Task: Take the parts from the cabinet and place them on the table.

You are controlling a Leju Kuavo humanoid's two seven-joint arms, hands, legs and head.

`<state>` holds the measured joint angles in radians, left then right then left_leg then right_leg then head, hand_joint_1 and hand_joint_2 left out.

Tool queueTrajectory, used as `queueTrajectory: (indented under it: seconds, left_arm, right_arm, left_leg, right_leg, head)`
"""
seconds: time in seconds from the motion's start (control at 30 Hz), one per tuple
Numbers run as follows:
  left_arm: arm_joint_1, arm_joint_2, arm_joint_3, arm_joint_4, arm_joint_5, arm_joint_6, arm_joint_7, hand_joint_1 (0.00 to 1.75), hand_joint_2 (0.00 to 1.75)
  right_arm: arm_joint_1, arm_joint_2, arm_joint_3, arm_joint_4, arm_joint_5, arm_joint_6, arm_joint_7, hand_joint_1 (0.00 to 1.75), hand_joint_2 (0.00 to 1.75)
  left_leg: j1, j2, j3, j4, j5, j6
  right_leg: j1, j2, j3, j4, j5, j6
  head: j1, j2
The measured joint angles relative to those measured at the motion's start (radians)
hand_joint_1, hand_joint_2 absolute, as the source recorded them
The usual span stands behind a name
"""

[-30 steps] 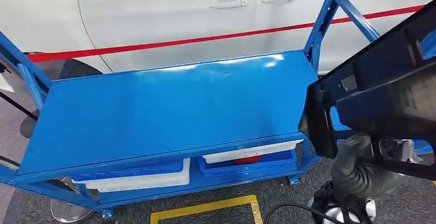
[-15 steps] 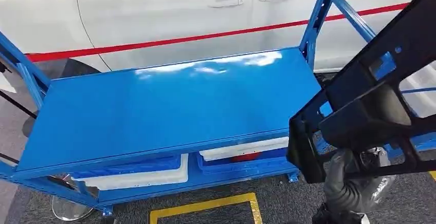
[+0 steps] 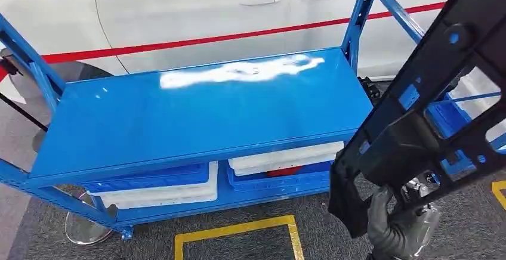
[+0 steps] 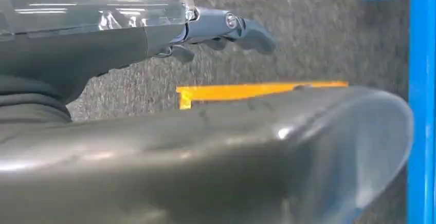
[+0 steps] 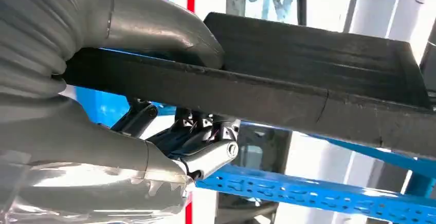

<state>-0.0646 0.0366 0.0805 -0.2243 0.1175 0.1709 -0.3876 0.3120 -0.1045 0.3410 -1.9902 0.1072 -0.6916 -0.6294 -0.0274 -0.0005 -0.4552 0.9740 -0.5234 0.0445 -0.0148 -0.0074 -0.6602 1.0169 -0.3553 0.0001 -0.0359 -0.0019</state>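
A large black plastic part [image 3: 429,111] with several cut-outs stands tilted at the right of the head view, beside the right end of the blue table [image 3: 197,117]. My right hand [image 3: 398,227] grips its lower edge from below. In the right wrist view the thumb [image 5: 154,29] presses on the part's black rim [image 5: 308,85], with the dark fingers [image 5: 200,136] curled under it. My left hand [image 4: 221,29] hangs over the grey carpet, fingers loosely apart and holding nothing. The table's top is bare and glossy.
White and blue bins [image 3: 161,188] sit on the table's lower shelf. A white car [image 3: 209,9] with a red stripe stands close behind the table. Blue rack posts [image 3: 358,15] rise at the table's right end. Yellow floor tape [image 3: 238,233] marks the carpet in front.
The camera has shifted a little to the right. The black part has tipped more upright and swung toward the table's right end, with my right hand lower in the picture.
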Motion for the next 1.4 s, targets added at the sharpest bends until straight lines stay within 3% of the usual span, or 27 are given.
queueTrajectory:
  seconds: [0.03, 0.13, 0.2, 0.27, 0.33, 0.37, 0.4, 0.43, 0.53, 0.6, 0.67, 0.7, 0.77, 0.83, 0.87, 0.9, 0.97, 1.03, 1.07, 1.1, 1.13, 1.17, 1.2, 1.23, 1.3, 1.37, 1.4]
  left_arm:
    - [0.002, 0.0, 0.001, 0.0, -0.002, 0.0, 0.0, 0.0, 0.0]
    - [0.002, 0.0, 0.002, 0.0, -0.005, -0.003, 0.0, 0.0, 0.0]
    - [0.003, 0.0, 0.002, 0.0, -0.005, -0.005, 0.0, 0.0, 0.0]
    - [0.003, -0.001, 0.003, 0.0, -0.005, -0.005, 0.0, 0.0, 0.0]
    - [0.002, -0.001, 0.005, 0.0, -0.006, -0.004, 0.0, 0.0, 0.0]
    - [-0.001, 0.0, 0.005, 0.0, -0.007, -0.003, 0.0, 0.0, 0.0]
    - [0.0, 0.0, 0.006, -0.001, -0.008, -0.003, 0.002, 0.0, 0.0]
    - [0.001, 0.0, 0.006, -0.001, -0.011, -0.002, 0.002, 0.0, 0.0]
    - [0.001, 0.0, 0.006, -0.001, -0.021, -0.004, 0.012, 0.0, 0.0]
    - [-0.001, -0.002, 0.006, -0.001, -0.032, -0.006, 0.012, 0.0, 0.0]
    - [-0.008, -0.003, 0.006, -0.001, -0.038, -0.006, 0.018, 0.0, 0.0]
    - [-0.013, -0.003, 0.006, -0.001, -0.043, -0.006, 0.028, 0.0, 0.0]
    - [-0.024, -0.003, 0.006, -0.001, -0.049, -0.006, 0.033, 0.0, 0.0]
    - [-0.032, -0.003, 0.003, -0.002, -0.056, -0.009, 0.026, 0.0, 0.0]
    - [-0.037, -0.002, 0.002, -0.003, -0.059, -0.011, 0.023, 0.0, 0.0]
    - [-0.04, 0.01, 0.0, -0.004, -0.065, -0.014, 0.021, 0.0, 0.0]
    - [-0.047, 0.008, -0.005, -0.004, -0.071, -0.019, 0.019, 0.0, 0.0]
    - [-0.053, 0.007, -0.014, -0.004, -0.077, -0.023, 0.023, 0.0, 0.0]
    - [-0.058, 0.005, -0.017, -0.004, -0.082, -0.025, 0.026, 0.0, 0.0]
    - [-0.059, 0.005, -0.019, -0.004, -0.086, -0.026, 0.029, 0.0, 0.0]
    - [-0.059, 0.004, -0.021, -0.004, -0.089, -0.027, 0.031, 0.0, 0.0]
    - [-0.058, 0.003, -0.023, -0.004, -0.093, -0.03, 0.034, 0.0, 0.0]
    - [-0.058, 0.0, -0.026, -0.004, -0.095, -0.032, 0.036, 0.0, 0.0]
    - [-0.059, 0.0, -0.029, -0.004, -0.098, -0.035, 0.038, 0.0, 0.0]
    - [-0.066, 0.0, -0.036, -0.004, -0.101, -0.039, 0.039, 0.0, 0.0]
    - [-0.074, 0.0, -0.04, -0.004, -0.103, -0.039, 0.039, 0.0, 0.0]
    - [-0.077, 0.011, -0.04, -0.006, -0.103, -0.039, 0.039, 0.0, 0.0]
  right_arm:
    - [0.005, 0.0, 0.0, 0.0, -0.004, -0.002, 0.0, 1.75, 1.75]
    - [0.015, 0.0, 0.0, 0.003, -0.016, -0.008, 0.002, 1.75, 1.75]
    - [0.021, 0.0, 0.0, 0.005, -0.017, -0.008, 0.002, 1.75, 1.75]
    - [0.024, -0.001, 0.0, 0.008, -0.018, -0.008, 0.002, 1.75, 1.75]
    - [0.024, -0.001, 0.0, 0.008, -0.018, -0.008, 0.002, 1.75, 1.75]
    - [0.023, -0.001, 0.0, 0.008, -0.019, -0.007, 0.002, 1.75, 1.75]
    - [0.023, -0.001, 0.0, 0.008, -0.025, -0.005, 0.005, 1.75, 1.75]
    - [0.024, -0.001, 0.0, 0.008, -0.04, 0.001, 0.006, 1.75, 1.75]
    - [0.024, -0.001, 0.0, 0.008, -0.089, 0.016, 0.008, 1.75, 1.75]
    - [0.025, -0.001, 0.0, 0.008, -0.092, 0.013, 0.009, 1.75, 1.75]
    - [0.029, -0.001, 0.0, 0.008, -0.092, 0.007, 0.011, 1.75, 1.75]
    - [0.031, 0.0, 0.0, 0.008, -0.092, 0.005, 0.013, 1.75, 1.75]
    - [0.032, 0.0, 0.0, 0.008, -0.09, 0.003, 0.016, 1.75, 1.75]
    - [0.032, 0.002, -0.001, 0.008, -0.09, -0.002, 0.016, 1.75, 1.75]
    - [0.032, 0.003, 0.0, 0.005, -0.089, -0.005, 0.016, 1.75, 1.75]
    - [0.032, 0.007, 0.0, 0.003, -0.085, -0.006, 0.017, 1.75, 1.75]
    - [0.036, 0.009, -0.001, -0.005, -0.079, -0.008, 0.019, 1.75, 1.75]
    - [0.051, 0.014, -0.002, -0.014, -0.069, -0.008, 0.026, 1.75, 1.75]
    - [0.058, 0.014, -0.005, -0.018, -0.064, -0.008, 0.03, 1.75, 1.75]
    - [0.061, 0.015, -0.008, -0.022, -0.058, -0.008, 0.034, 1.75, 1.75]
    - [0.06, 0.016, -0.009, -0.023, -0.054, -0.008, 0.036, 1.75, 1.75]
    - [0.062, 0.017, -0.01, -0.026, -0.048, -0.008, 0.039, 1.75, 1.75]
    - [0.065, 0.018, -0.01, -0.029, -0.045, -0.008, 0.04, 1.75, 1.75]
    - [0.068, 0.019, -0.011, -0.029, -0.042, -0.008, 0.044, 1.75, 1.75]
    - [0.075, 0.021, -0.013, -0.031, -0.04, -0.008, 0.048, 1.75, 1.75]
    - [0.076, 0.023, -0.017, -0.034, -0.039, -0.008, 0.05, 1.75, 1.75]
    - [0.073, 0.024, -0.019, -0.035, -0.038, -0.008, 0.05, 1.75, 1.75]
  left_leg:
    - [0.011, 0.001, 0.0, -0.028, 0.034, -0.002]
    - [0.013, 0.008, -0.042, -0.035, 0.075, -0.004]
    - [0.013, 0.012, -0.073, -0.026, 0.096, -0.007]
    - [0.017, 0.014, -0.114, -0.009, 0.112, -0.015]
    - [0.023, 0.014, -0.154, 0.017, 0.123, -0.024]
    - [0.023, 0.016, -0.168, 0.034, 0.127, -0.031]
    - [0.02, 0.022, -0.184, 0.046, 0.128, -0.035]
    - [0.02, 0.022, -0.185, 0.05, 0.135, -0.041]
    - [0.026, 0.031, -0.189, 0.047, 0.158, -0.061]
    - [0.031, 0.016, -0.214, 0.108, 0.058, -0.071]
    - [0.031, 0.011, -0.248, 0.25, -0.061, -0.073]
    - [0.03, 0.011, -0.257, 0.314, -0.09, -0.07]
    - [0.026, 0.009, -0.224, 0.341, -0.062, -0.056]
    - [0.013, -0.012, -0.12, 0.223, 0.006, -0.025]
    - [0.002, -0.054, -0.051, 0.131, 0.017, 0.0]
    - [-0.006, -0.106, -0.004, 0.053, -0.016, 0.028]
    - [-0.012, -0.096, 0.007, 0.009, -0.013, 0.016]
    - [-0.011, -0.062, 0.008, -0.013, 0.011, 0.023]
    - [-0.001, -0.044, 0.008, -0.033, 0.032, 0.01]
    - [-0.002, -0.034, 0.0, -0.041, 0.044, 0.013]
    - [0.0, -0.013, -0.011, -0.041, 0.052, 0.02]
    - [0.001, 0.005, -0.023, -0.039, 0.06, 0.012]
    - [0.003, 0.023, -0.034, -0.039, 0.067, 0.009]
    - [0.007, 0.043, -0.046, -0.034, 0.074, 0.002]
    - [0.017, 0.077, -0.074, -0.016, 0.082, -0.011]
    - [0.03, 0.104, -0.105, 0.018, 0.081, -0.029]
    - [0.025, 0.112, -0.125, 0.04, 0.076, -0.041]
  right_leg:
    - [0.006, 0.002, -0.003, -0.001, 0.005, 0.004]
    - [-0.001, 0.007, -0.042, 0.133, -0.174, 0.017]
    - [-0.006, 0.007, -0.063, 0.267, -0.236, 0.027]
    - [-0.011, 0.006, -0.021, 0.275, -0.183, 0.035]
    - [-0.018, 0.006, 0.093, 0.145, -0.127, 0.042]
    - [-0.02, 0.003, 0.144, 0.066, -0.164, 0.044]
    - [-0.004, -0.01, 0.173, 0.01, -0.188, 0.038]
    - [-0.006, -0.006, 0.161, 0.015, -0.187, 0.013]
    - [0.0, 0.006, 0.144, 0.015, -0.166, -0.018]
    - [-0.001, 0.015, 0.119, 0.015, -0.142, -0.032]
    - [0.004, 0.029, 0.088, 0.017, -0.117, -0.036]
    - [0.008, 0.037, 0.071, 0.017, -0.104, -0.037]
    - [0.015, 0.057, 0.036, 0.019, -0.078, -0.037]
    - [0.024, 0.081, 0.013, 0.02, -0.056, -0.037]
    - [0.025, 0.091, 0.004, 0.02, -0.045, -0.037]
    - [0.02, 0.096, -0.002, 0.021, -0.035, -0.033]
    - [0.012, 0.12, -0.01, 0.014, -0.011, -0.023]
    - [0.011, 0.151, -0.015, -0.004, 0.015, -0.005]
    - [0.011, 0.112, -0.019, 0.008, 0.001, -0.01]
    - [0.017, 0.066, -0.029, 0.03, -0.048, -0.003]
    - [0.013, 0.042, -0.044, 0.085, -0.117, 0.005]
    - [0.005, 0.028, -0.063, 0.162, -0.178, 0.013]
    - [-0.002, 0.021, -0.077, 0.231, -0.211, 0.023]
    - [-0.012, 0.016, -0.083, 0.284, -0.208, 0.033]
    - [-0.032, 0.005, -0.04, 0.275, -0.139, 0.057]
    - [-0.051, -0.031, 0.073, 0.138, -0.103, 0.08]
    - [-0.05, -0.08, 0.124, 0.066, -0.152, 0.093]
  head:
    - [0.002, 0.0]
    - [0.004, 0.0]
    - [0.004, 0.0]
    - [0.004, 0.0]
    - [0.004, 0.0]
    - [0.004, 0.0]
    - [0.006, 0.0]
    - [0.002, 0.0]
    - [0.007, 0.0]
    - [0.006, 0.0]
    - [0.006, 0.0]
    - [0.005, 0.0]
    - [0.006, 0.0]
    - [0.006, 0.0]
    - [0.006, 0.0]
    - [0.009, 0.0]
    - [0.008, 0.0]
    - [0.008, 0.0]
    - [0.008, 0.0]
    - [0.012, 0.0]
    - [0.013, 0.0]
    - [0.014, 0.0]
    - [0.013, 0.0]
    - [0.013, 0.0]
    - [0.013, 0.0]
    - [0.013, 0.0]
    - [0.017, 0.0]
